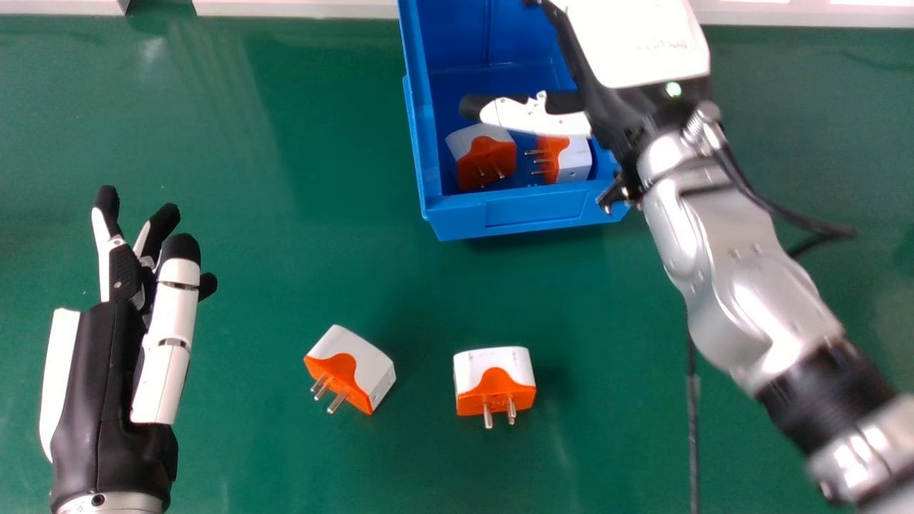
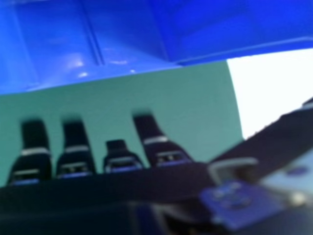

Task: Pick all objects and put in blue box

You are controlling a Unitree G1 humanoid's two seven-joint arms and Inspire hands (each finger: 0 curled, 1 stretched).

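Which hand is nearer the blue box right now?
Right. In the head view, the right hand overlaps the blue box's right side, thumb across its interior. The left hand is well off to the box's left, closer to the robot.

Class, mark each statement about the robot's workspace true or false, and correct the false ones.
1. Two plug adapters are inside the blue box. True.
2. The adapters on the table touch each other. False: a gap separates them.
3. In the head view, the right hand overlaps the blue box. True.
4. The left hand holds an adapter. False: the left hand is empty.
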